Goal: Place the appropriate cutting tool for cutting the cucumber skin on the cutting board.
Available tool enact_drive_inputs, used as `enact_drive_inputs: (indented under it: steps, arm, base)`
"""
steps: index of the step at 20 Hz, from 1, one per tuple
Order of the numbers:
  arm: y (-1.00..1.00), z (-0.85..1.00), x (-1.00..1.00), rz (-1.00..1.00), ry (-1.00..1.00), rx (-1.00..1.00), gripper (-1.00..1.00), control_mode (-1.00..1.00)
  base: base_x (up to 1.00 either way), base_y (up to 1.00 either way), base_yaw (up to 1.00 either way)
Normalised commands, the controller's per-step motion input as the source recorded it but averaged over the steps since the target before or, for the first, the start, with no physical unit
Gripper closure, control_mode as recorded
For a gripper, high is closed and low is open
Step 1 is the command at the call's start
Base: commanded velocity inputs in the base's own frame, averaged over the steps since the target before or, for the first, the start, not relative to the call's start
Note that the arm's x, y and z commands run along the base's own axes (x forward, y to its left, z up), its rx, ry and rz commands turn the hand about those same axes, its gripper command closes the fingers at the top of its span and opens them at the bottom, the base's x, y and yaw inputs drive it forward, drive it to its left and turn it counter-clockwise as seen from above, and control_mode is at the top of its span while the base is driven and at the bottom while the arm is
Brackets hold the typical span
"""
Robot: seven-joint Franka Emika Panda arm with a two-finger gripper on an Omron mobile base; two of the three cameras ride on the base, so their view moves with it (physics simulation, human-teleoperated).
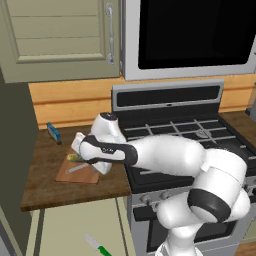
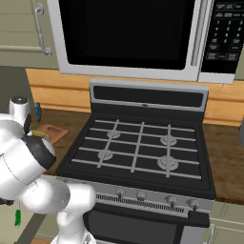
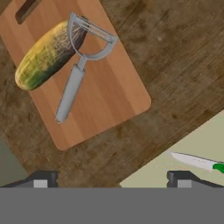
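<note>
The grey peeler [image 3: 70, 89] lies flat on the reddish-brown cutting board [image 3: 109, 96], its loop head resting against one end of the stubby yellow-green cucumber [image 3: 46, 57], which also lies on the board. My gripper [image 3: 111, 180] hovers above the board's near edge, open, its dark fingertips [image 3: 41, 178] spread wide with nothing between them. In the left base view the board [image 1: 75, 175] sits on the wooden counter left of the stove, with the peeler [image 1: 76, 169] on it and my hand just above its right part. The right base view shows a corner of the board [image 2: 51, 132] behind my arm.
A green-handled knife [image 3: 197, 161] lies in the open drawer below the counter edge [image 1: 97, 245]. A small blue object [image 1: 53, 132] stands at the back of the counter. The gas stove [image 1: 190, 132] is to the right, with a wall cabinet and microwave above.
</note>
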Motion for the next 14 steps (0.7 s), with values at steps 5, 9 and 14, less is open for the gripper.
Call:
enact_drive_inputs:
  steps: [5, 9, 14]
  arm:
    - [-0.80, 0.20, -0.17, 0.00, 0.00, 0.11, -1.00, -1.00]
    - [-0.73, 0.25, -0.20, 0.00, -0.01, 0.09, -1.00, -1.00]
    - [-0.75, 0.37, -0.32, 0.00, 0.00, 0.05, -1.00, -1.00]
  base:
    - [0.00, 0.00, 0.00]
    - [0.00, 0.00, 0.00]
    - [0.00, 0.00, 0.00]
